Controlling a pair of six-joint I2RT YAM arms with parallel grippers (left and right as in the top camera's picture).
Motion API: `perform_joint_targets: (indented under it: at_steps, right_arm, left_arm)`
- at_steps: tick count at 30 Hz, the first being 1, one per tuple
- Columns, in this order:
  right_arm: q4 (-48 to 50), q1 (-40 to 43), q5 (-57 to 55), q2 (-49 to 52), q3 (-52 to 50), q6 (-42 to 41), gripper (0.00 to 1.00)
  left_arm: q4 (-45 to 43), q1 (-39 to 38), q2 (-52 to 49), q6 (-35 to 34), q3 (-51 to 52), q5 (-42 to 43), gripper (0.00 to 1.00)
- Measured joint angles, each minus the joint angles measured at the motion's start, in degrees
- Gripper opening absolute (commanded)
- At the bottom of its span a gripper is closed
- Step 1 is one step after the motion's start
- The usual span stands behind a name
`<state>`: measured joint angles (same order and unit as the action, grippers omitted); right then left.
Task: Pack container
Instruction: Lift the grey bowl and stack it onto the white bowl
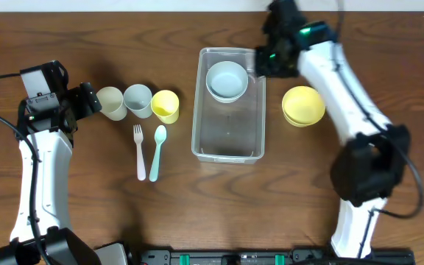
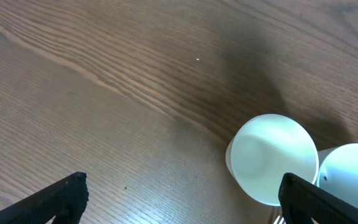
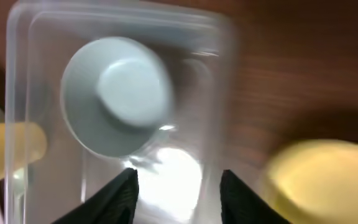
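Closest to me on the desk (image 1: 72, 29) are a white fork (image 1: 139, 151) and a teal spoon (image 1: 157, 152), side by side with their handles toward my end, left of the container. Just beyond them three cups stand in a row, close together: cream cup (image 1: 110, 103), grey cup (image 1: 138, 101) and yellow cup (image 1: 166, 106). All three are upright.

The left fingers (image 1: 90, 101) sit just left of the cream cup and point at it. In the left wrist view both tips show at the bottom corners, spread wide with nothing held between them. The cream cup's mouth is ahead and to the right, untouched.

The container (image 1: 197, 118) lies in the middle of the desk with its long side running away from me. Its near half holds nothing. A blue bowl (image 1: 227, 79) sits inside at the far end. A yellow bowl (image 1: 303, 105) rests on the desk to the right of the container, apart from it.

Farthest out, the right fingers (image 1: 260, 65) hang over the container's far right corner. The right wrist view is blurred, but the two tips are clearly apart with nothing gripped between them. I cannot tell whether they touch the rim.
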<state>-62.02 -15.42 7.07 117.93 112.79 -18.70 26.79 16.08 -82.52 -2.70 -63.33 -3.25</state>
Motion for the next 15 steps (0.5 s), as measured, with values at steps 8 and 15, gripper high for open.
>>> perform_joint_targets:
  at_steps: [8, 15]
  right_arm:
    - [-15.7, 23.6, -5.2, -12.7, 2.0, -0.8, 0.44]
    - [-9.8, 24.1, -3.7, -9.8, -11.2, -1.3, 0.56]
  left_arm:
    - [0.0, 0.0, 0.0, 0.0, 0.0, 0.0, 0.98]
    - [0.0, 0.0, 0.0, 0.0, 0.0, 0.0, 0.98]
